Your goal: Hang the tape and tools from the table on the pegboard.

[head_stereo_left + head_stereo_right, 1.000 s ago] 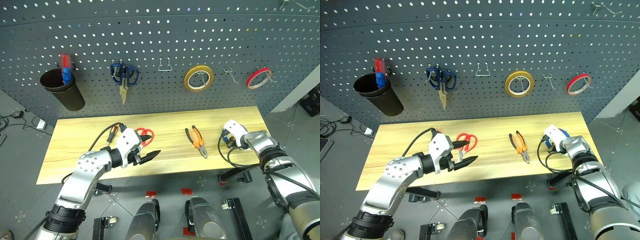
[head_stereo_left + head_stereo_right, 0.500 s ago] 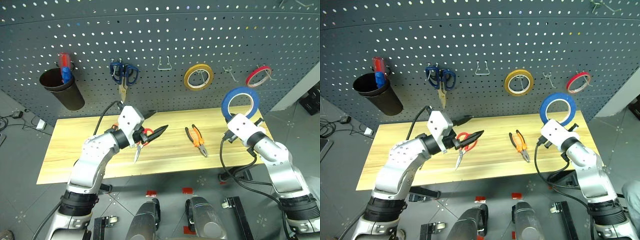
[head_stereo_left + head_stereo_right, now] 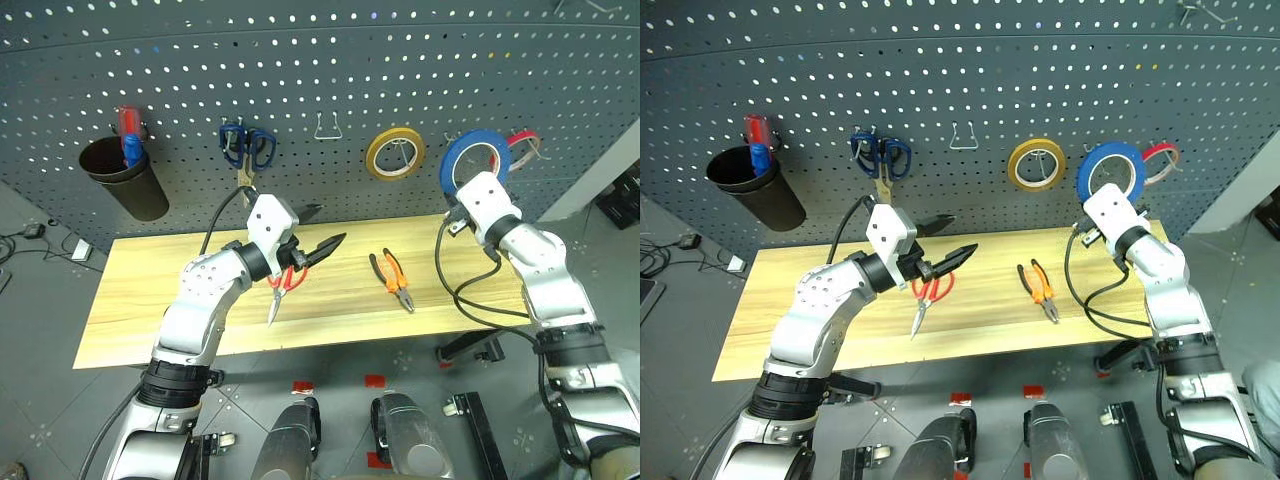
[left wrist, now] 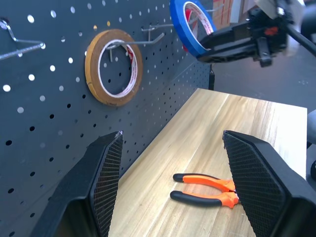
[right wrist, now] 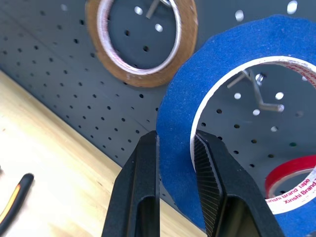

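So far nothing from the table is hanging yet: the right pincer [image 5: 175, 197] is pinching the blue tape [image 3: 1106, 172] before the pegboard [image 3: 1040, 80], the left pincer [image 3: 943, 240] is spread above the scissors [image 3: 928, 294], and the pliers [image 3: 1038, 289] are lying on the tabletop [image 3: 790, 300].

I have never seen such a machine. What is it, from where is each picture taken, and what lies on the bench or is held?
It is a humanoid robot with two arms, each ending in a two-fingered pincer. The two wide pictures come from cameras in its head, looking down over its arms. The two close pictures come from cameras on its wrists, looking along the fingers.

In front stands a wooden table against a grey pegboard with hooks. On the table lie orange-handled pliers and red-handled scissors.

The right pincer is shut on a roll of blue tape, held up near a hook on the board. The left pincer is open and holds nothing; it hangs above the scissors.
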Controlling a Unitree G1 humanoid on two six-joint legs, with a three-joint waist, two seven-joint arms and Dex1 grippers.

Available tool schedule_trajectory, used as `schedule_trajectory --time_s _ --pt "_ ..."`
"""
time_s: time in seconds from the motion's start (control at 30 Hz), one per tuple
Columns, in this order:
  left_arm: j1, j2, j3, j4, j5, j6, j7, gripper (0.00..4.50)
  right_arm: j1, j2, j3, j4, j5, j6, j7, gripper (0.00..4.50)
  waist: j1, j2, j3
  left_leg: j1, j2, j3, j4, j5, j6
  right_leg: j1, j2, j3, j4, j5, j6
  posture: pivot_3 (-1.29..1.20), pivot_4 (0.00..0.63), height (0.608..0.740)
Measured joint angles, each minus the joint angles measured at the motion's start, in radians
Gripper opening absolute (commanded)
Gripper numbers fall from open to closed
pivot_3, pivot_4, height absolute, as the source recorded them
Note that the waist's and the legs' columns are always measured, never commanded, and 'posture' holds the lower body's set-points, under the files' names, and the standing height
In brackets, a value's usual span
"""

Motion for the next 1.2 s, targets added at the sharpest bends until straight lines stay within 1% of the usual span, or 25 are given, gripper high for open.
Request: schedule_trajectory --time_s 0.07,0.17,0.27,0.33,0.4,0.47,0.5,0.57,0.63,0.7,0.77,0.83,0.9,1.0,1.2 --pt "0.003 0.003 0.001 0.004 0.001 0.000 0.002 3.40 -0.008 0.015 -0.001 0.007 0.006 -0.004 -0.004 2.32 -0.002 0.000 0.000 0.000 0.000 0.000 0.000 0.000 0.000 0.000 0.000 0.000 0.000 0.000 0.000 -0.27 0.193 0.740" --pt "0.023 0.014 0.012 0.008 0.001 0.004 0.014 3.40 0.003 0.030 0.000 -0.003 0.011 0.000 -0.003 3.45 -0.007 0.000 0.000 0.000 0.000 0.000 0.000 0.000 0.000 0.000 0.000 0.001 0.000 0.000 0.000 -0.27 0.193 0.740" --pt "0.067 0.056 0.024 0.009 0.009 0.021 0.019 3.40 0.064 0.039 0.001 -0.070 0.011 0.044 -0.002 4.47 -0.009 0.000 -0.001 0.000 0.000 0.001 0.000 0.000 0.000 -0.001 0.001 0.003 0.000 0.000 0.000 -0.27 0.201 0.740" --pt "0.132 0.123 0.030 0.010 0.034 0.024 0.013 3.40 0.130 0.060 0.004 -0.158 0.020 0.137 0.002 4.47 -0.015 0.001 -0.001 0.000 0.001 0.001 -0.001 0.000 0.000 -0.002 0.002 0.006 0.001 0.000 0.000 -0.27 0.208 0.740" --pt "0.205 0.192 0.031 0.012 0.064 0.019 -0.006 3.40 0.198 0.090 0.015 -0.262 0.037 0.289 0.008 4.47 -0.020 0.001 -0.001 0.001 0.002 0.003 -0.001 -0.001 0.001 -0.004 0.004 0.010 0.002 0.000 0.000 -0.27 0.213 0.740" --pt "0.262 0.242 0.035 0.014 0.081 0.008 -0.024 3.40 0.234 0.129 0.031 -0.338 0.048 0.446 0.007 4.47 -0.022 0.001 -0.001 0.002 0.003 0.005 -0.001 -0.002 0.004 -0.005 0.005 0.013 0.003 0.000 -0.001 -0.26 0.219 0.740" --pt "0.291 0.263 0.045 0.012 0.082 -0.002 -0.032 3.40 0.237 0.161 0.030 -0.369 0.059 0.526 -0.002 4.47 -0.022 0.001 -0.001 0.002 0.003 0.005 -0.001 -0.003 0.004 -0.006 0.005 0.014 0.004 0.001 -0.001 -0.25 0.226 0.740" --pt "0.364 0.320 0.086 0.015 0.089 -0.019 -0.049 3.40 0.230 0.262 0.021 -0.442 0.083 0.718 -0.057 4.47 -0.022 0.001 -0.001 0.002 0.005 0.007 -0.002 -0.003 0.004 -0.009 0.007 0.017 0.007 0.002 -0.003 -0.24 0.233 0.740" --pt "0.416 0.351 0.116 0.019 0.100 -0.042 -0.053 3.40 0.207 0.351 0.009 -0.454 0.089 0.844 -0.107 4.47 -0.017 0.001 -0.001 0.002 0.009 0.010 -0.002 -0.002 0.003 -0.010 0.009 0.017 0.008 0.003 -0.006 -0.24 0.240 0.740" --pt "0.449 0.363 0.138 0.025 0.102 -0.049 -0.062 3.40 0.181 0.424 -0.002 -0.453 0.103 0.951 -0.150 4.47 -0.014 0.001 -0.001 0.002 0.013 0.013 -0.001 -0.002 0.002 -0.011 0.011 0.018 0.007 0.005 -0.008 -0.24 0.253 0.740" --pt "0.462 0.363 0.143 0.024 0.099 -0.054 -0.073 3.40 0.148 0.456 -0.003 -0.430 0.118 1.020 -0.173 4.47 -0.006 0.001 -0.001 0.002 0.014 0.013 -0.001 -0.002 0.002 -0.015 0.012 0.018 0.006 0.006 -0.008 -0.23 0.269 0.740" --pt "0.468 0.364 0.144 0.012 0.097 -0.056 -0.092 3.40 0.093 0.465 0.000 -0.350 0.117 1.046 -0.204 4.47 -0.004 0.001 0.000 0.002 0.014 0.016 -0.001 -0.002 0.002 -0.017 0.012 0.019 0.005 0.008 -0.008 -0.22 0.279 0.740" --pt "0.470 0.364 0.143 -0.003 0.097 -0.060 -0.107 3.40 0.053 0.463 0.004 -0.258 0.114 1.032 -0.227 4.47 -0.006 0.000 0.000 0.002 0.015 0.018 -0.001 -0.002 0.002 -0.018 0.013 0.021 0.004 0.008 -0.008 -0.22 0.290 0.740" --pt "0.469 0.364 0.141 -0.030 0.096 -0.060 -0.121 3.40 0.014 0.452 0.027 -0.127 0.108 0.982 -0.237 4.47 -0.011 0.000 0.000 0.000 0.016 0.020 -0.002 -0.002 0.003 -0.017 0.013 0.022 0.006 0.008 -0.009 -0.20 0.305 0.740" --pt "0.418 0.350 0.134 -0.064 0.071 -0.022 -0.136 3.40 -0.085 0.439 0.077 0.122 0.105 0.854 -0.223 4.47 -0.018 -0.002 0.006 -0.001 0.018 0.022 -0.003 -0.002 0.003 -0.019 0.014 0.023 0.007 0.008 -0.009 -0.19 0.321 0.740"
